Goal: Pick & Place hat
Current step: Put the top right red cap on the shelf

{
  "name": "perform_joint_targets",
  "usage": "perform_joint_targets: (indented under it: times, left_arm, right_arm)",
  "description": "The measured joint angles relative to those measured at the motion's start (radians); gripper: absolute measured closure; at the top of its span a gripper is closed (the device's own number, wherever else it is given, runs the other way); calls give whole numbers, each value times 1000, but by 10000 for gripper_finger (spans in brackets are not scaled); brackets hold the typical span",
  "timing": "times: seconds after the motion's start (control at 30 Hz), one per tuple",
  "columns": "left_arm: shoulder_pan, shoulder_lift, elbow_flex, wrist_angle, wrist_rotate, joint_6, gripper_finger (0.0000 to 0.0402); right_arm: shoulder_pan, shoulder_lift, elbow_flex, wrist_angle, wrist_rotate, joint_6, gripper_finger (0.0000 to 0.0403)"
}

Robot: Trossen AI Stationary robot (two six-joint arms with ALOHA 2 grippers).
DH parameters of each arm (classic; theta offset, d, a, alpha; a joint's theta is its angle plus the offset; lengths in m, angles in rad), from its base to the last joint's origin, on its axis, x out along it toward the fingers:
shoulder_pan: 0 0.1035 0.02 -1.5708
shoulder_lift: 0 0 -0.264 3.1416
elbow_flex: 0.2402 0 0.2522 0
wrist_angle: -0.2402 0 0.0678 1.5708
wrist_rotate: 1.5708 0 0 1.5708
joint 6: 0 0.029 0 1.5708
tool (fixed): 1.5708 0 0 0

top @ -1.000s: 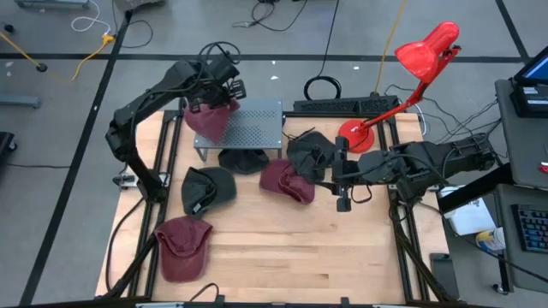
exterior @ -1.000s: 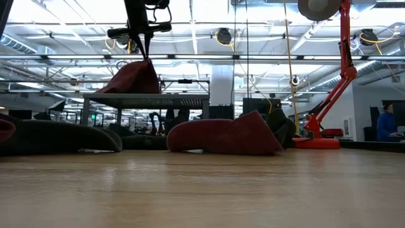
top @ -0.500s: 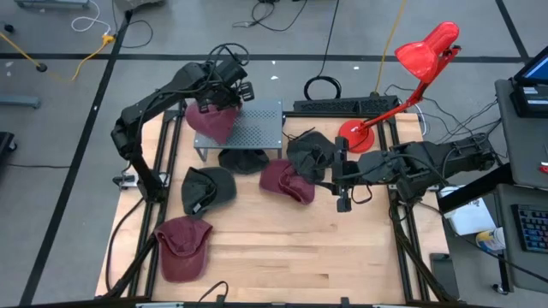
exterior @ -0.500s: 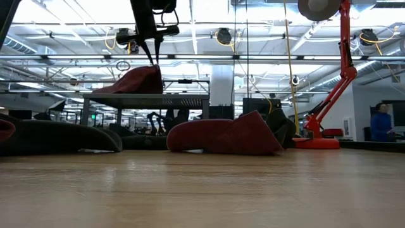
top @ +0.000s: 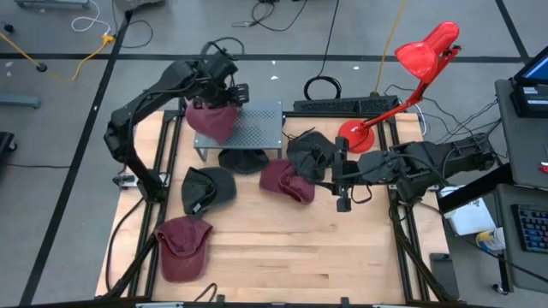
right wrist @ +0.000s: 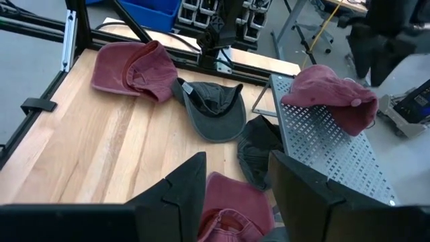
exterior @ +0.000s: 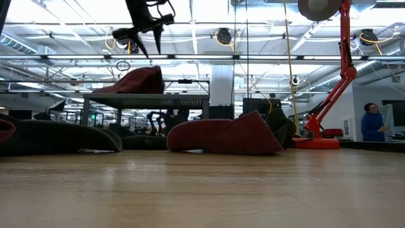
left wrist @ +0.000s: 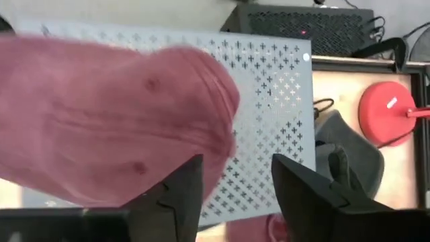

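Note:
A maroon hat point(top: 211, 121) lies on the left end of a grey perforated shelf point(top: 257, 127); it also shows in the low view point(exterior: 133, 81) and the left wrist view point(left wrist: 114, 128). My left gripper point(exterior: 147, 43) is open and empty, a little above that hat, and shows in the high view point(top: 224, 85) too. My right gripper point(top: 332, 168) is open and empty, waiting at mid-right beside another maroon hat point(top: 287, 181) and a dark hat point(top: 310, 154). In its wrist view the open fingers point(right wrist: 235, 195) stand over the maroon hat point(right wrist: 232, 205).
A dark hat point(top: 242, 160) lies under the shelf. A dark green hat point(top: 208, 188) and a maroon hat point(top: 182, 246) lie at the near left. A red desk lamp point(top: 411, 77) stands at the far right. Bare wood lies at the near middle. A person point(exterior: 370, 123) stands beyond the table.
My left gripper has set the maroon hat down on the shelf's left end, opened and let go of it. The hat, first hanging peaked from the fingers, now lies slumped on the shelf.

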Motion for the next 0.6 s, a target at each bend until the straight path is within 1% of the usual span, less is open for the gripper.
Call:
perform_joint_targets:
  times: [0.07, 0.27, 0.4, 0.53, 0.6]
  left_arm:
    - [10, -18, 0, 2, -30, 51, 215]
    - [59, -46, 0, -41, -116, 273, 213]
    - [97, -44, 0, -96, -227, 394, 213]
    - [133, -45, -14, -129, -346, 458, 215]
    - [157, -44, -29, -141, -382, 497, 220]
  right_arm:
    - [0, 0, 0, 0, 0, 0, 245]
    - [0, 0, 0, 0, 0, 0, 246]
    - [0, 0, 0, 0, 0, 0, 245]
    - [0, 0, 0, 0, 0, 0, 245]
    - [0, 0, 0, 0, 0, 0, 245]
